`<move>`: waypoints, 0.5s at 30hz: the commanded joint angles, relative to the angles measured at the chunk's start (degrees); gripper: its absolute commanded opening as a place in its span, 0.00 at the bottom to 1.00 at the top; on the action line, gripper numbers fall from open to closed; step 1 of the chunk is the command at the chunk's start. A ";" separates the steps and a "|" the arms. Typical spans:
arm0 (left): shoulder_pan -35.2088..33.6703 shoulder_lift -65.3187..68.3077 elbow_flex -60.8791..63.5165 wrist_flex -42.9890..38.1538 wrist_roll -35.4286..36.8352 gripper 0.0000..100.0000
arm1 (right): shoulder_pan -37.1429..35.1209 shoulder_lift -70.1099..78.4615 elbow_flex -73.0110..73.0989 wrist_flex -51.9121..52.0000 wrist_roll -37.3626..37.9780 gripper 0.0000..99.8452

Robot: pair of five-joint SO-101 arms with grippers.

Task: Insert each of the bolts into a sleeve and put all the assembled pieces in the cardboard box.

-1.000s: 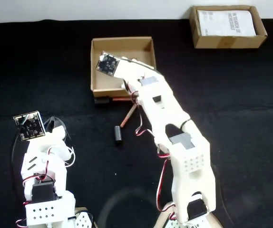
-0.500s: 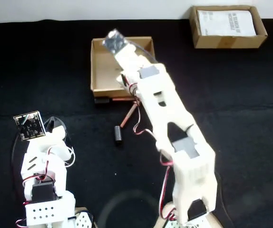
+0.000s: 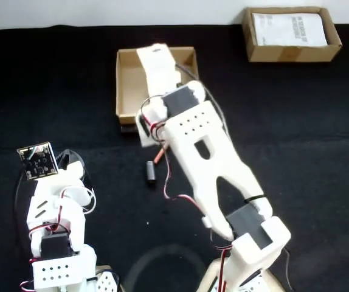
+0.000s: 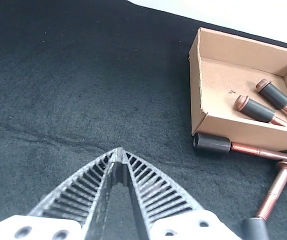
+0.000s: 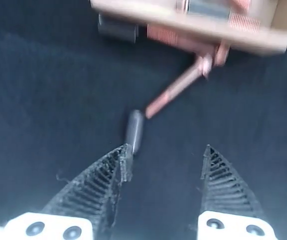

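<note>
Just ahead of right arm's jaws, wide open and empty, lies short black cylindrical sleeve [image 5: 134, 131], long axis pointing roughly away; left arm's jaws closed, farther off.

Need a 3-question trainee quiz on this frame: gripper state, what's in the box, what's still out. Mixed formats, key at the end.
1. True or false: the right gripper is open.
2. How many assembled pieces lie inside the cardboard box in the left wrist view? A) one B) two C) four
3. Fill in: a loose bolt lies ___ the box, along its front wall.

Key: 1 true; 2 B; 3 outside.
</note>
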 commanded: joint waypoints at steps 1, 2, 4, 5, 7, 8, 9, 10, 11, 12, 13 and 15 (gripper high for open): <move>-0.40 -0.66 1.19 0.18 -0.26 0.02 | -3.12 -3.56 1.63 3.03 -3.43 0.21; -0.40 -0.66 1.19 0.18 -0.26 0.02 | -3.47 -3.56 3.12 2.77 -3.60 0.21; -0.40 -0.66 1.19 0.18 -0.26 0.02 | -3.65 -3.47 6.20 1.54 -3.60 0.21; -0.40 -0.66 1.19 0.18 -0.26 0.02 | -3.56 -3.47 8.31 -0.04 -3.52 0.21; -0.40 -0.66 1.19 0.18 -0.26 0.02 | -2.86 -3.47 13.23 -3.74 -3.34 0.21; -0.40 -0.66 1.19 0.18 -0.26 0.02 | -2.68 -3.56 15.43 -5.49 -3.34 0.21; -0.40 -0.66 1.19 0.18 -0.26 0.02 | -2.68 -3.56 17.36 -7.16 -3.34 0.21; -0.40 -0.66 1.19 0.18 -0.26 0.02 | -2.68 -3.56 19.21 -9.01 -3.34 0.21; -0.40 -0.66 1.19 0.18 -0.26 0.02 | -2.68 -3.56 20.70 -11.03 -3.43 0.21; -0.40 -0.66 1.19 0.18 -0.26 0.02 | -2.68 -3.56 22.11 -13.23 -3.52 0.21; -0.40 -0.66 1.19 0.18 -0.26 0.02 | -2.86 -3.56 23.25 -15.52 -3.60 0.21; -0.40 -0.66 1.19 0.18 -0.26 0.02 | -3.38 -3.56 25.36 -19.74 -3.60 0.21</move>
